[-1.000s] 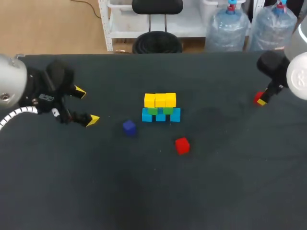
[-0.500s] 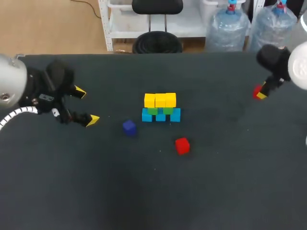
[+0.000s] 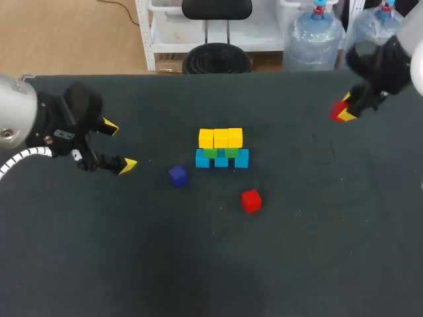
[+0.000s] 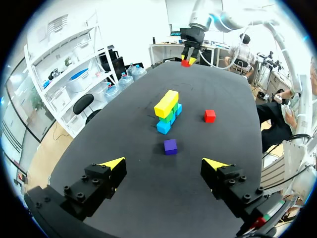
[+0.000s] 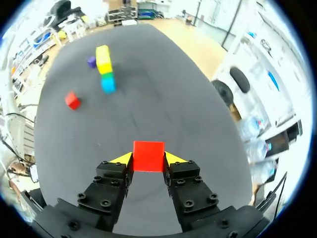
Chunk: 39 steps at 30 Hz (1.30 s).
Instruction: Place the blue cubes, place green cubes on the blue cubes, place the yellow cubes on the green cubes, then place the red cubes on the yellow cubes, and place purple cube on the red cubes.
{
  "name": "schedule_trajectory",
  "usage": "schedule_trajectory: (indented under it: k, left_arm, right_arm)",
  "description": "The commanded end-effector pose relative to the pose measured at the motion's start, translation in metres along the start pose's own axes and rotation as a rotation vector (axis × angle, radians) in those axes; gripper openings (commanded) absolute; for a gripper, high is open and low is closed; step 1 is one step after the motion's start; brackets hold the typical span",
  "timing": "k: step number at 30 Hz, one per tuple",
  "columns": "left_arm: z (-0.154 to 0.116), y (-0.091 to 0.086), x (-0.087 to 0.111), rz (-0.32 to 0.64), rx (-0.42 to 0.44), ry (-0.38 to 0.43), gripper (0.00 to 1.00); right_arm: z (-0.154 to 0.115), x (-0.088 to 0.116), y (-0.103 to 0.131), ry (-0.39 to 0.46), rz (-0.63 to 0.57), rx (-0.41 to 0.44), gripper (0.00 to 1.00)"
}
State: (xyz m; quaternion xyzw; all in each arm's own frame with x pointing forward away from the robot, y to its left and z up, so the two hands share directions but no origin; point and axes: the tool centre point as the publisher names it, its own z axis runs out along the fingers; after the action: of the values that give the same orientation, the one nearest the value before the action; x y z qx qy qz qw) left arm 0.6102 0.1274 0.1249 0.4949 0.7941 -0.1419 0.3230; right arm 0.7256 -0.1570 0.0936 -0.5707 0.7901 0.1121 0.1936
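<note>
A small stack stands mid-table: blue cubes (image 3: 221,159) at the base, green cubes (image 3: 221,152) on them, yellow cubes (image 3: 221,138) on top. A loose red cube (image 3: 250,200) lies in front of the stack to the right, a purple cube (image 3: 177,175) in front to the left. My right gripper (image 3: 342,110) hangs above the table's far right, shut on a second red cube (image 5: 148,155). My left gripper (image 3: 119,146) stands wide open at the left, nothing between its fingers; the purple cube (image 4: 170,146) lies ahead of it.
The dark table (image 3: 211,264) holds nothing else. Its far edge runs close behind my right gripper.
My right arm has lifted the red cube and carried it up and leftward from the table's right edge. The left arm and the stack have not moved.
</note>
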Motion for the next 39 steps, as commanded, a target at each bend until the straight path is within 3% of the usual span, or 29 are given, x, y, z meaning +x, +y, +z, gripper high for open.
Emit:
schedule_trajectory:
  k: [1,6,30,39]
  left_arm:
    - [0.0,0.0,0.002,0.002,0.002,-0.008,1.0]
    - [0.0,0.0,0.002,0.002,0.002,-0.008,1.0]
    - [0.0,0.0,0.002,0.002,0.002,-0.008,1.0]
    - [0.0,0.0,0.002,0.002,0.002,-0.008,1.0]
  right_arm:
    - [-0.005,-0.017,0.013,-0.039,-0.075,-0.023,0.0]
    - [-0.008,-0.03,0.019,-0.055,-0.139,-0.053,0.0]
    - [-0.014,-0.028,0.021,-0.069,-0.153,-0.057,0.0]
    - [-0.012,-0.055,0.03,0.094,-0.202,-0.114,0.0]
